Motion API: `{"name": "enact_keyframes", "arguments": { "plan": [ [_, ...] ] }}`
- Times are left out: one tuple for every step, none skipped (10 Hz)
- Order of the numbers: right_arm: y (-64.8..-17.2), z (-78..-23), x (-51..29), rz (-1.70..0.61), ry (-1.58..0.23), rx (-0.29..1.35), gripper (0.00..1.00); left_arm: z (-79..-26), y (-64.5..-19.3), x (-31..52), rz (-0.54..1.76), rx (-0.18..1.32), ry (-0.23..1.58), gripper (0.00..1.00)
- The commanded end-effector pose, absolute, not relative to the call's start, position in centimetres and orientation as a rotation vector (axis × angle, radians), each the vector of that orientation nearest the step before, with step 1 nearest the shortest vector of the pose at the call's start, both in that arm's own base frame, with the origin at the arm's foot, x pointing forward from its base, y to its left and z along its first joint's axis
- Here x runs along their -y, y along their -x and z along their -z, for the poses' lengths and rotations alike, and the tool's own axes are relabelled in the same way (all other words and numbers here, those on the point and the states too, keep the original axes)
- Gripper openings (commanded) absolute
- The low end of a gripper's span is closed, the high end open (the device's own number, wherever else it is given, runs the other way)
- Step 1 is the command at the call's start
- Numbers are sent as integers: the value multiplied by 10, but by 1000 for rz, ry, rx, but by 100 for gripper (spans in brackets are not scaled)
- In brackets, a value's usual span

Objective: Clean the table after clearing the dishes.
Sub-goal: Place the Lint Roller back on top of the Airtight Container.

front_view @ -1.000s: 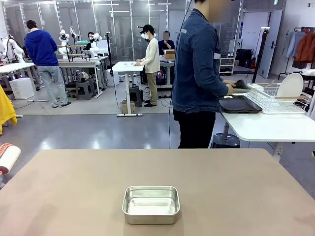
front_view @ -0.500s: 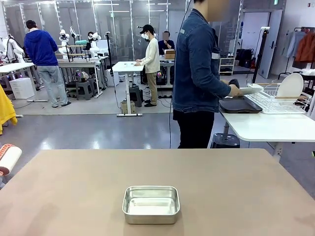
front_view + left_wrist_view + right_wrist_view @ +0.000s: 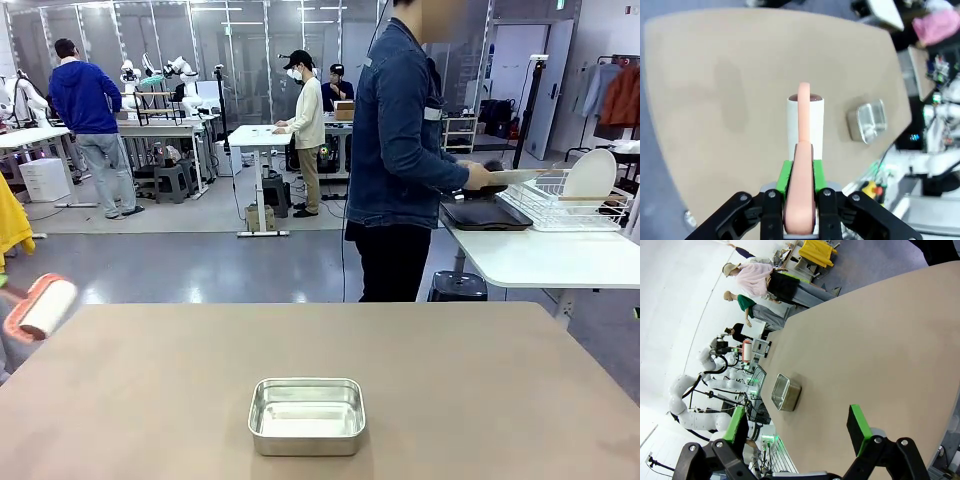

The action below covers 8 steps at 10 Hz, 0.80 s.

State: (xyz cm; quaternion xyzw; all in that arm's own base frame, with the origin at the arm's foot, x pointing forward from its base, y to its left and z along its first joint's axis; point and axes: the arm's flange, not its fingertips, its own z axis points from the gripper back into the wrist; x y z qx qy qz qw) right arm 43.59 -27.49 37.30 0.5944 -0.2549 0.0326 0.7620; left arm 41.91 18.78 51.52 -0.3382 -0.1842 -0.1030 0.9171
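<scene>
Now, left pincer (image 3: 799, 207) clenched on lint roller (image 3: 805, 125) past table (image 3: 480, 380) left edge, right pincer (image 3: 799, 427) released.

Colours on and around the taupe-brown table (image 3: 480, 380)

A silver steel pan (image 3: 306, 415), a white roller (image 3: 805, 125) with a salmon-pink handle (image 3: 801, 200), green pads (image 3: 859, 423) and a blue denim jacket (image 3: 400, 130) are seen.

Steel pan (image 3: 306, 415) on taupe table (image 3: 480, 380)
</scene>
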Motion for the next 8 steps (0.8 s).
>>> {"name": "enact_keyframes", "arguments": {
  "plan": [
    [-431, -374, 272, -69, -1282, 554, 100, -560, -410, -81, 474, 415, 621, 22],
    [-431, -374, 272, -69, -1282, 554, 100, -580, -409, -27, 632, 419, 586, 22],
    [-431, -374, 272, -69, -1282, 554, 100, -595, -404, 29, 784, 412, 511, 22],
    [-431, -374, 272, -69, -1282, 554, 100, -598, -395, 87, 949, 379, 448, 22],
    [-431, -374, 272, -69, -1282, 554, 100, -592, -383, 147, 1133, 362, 325, 22],
    [-431, -374, 272, -69, -1282, 554, 100, -590, -375, 189, 1279, 361, 216, 22],
    [-431, -374, 272, -69, -1282, 554, 100, -583, -372, 222, 1376, 322, 212, 22],
    [-431, -374, 272, -69, -1282, 554, 100, -573, -371, 251, 1468, 260, 159, 22]
  ]
}}
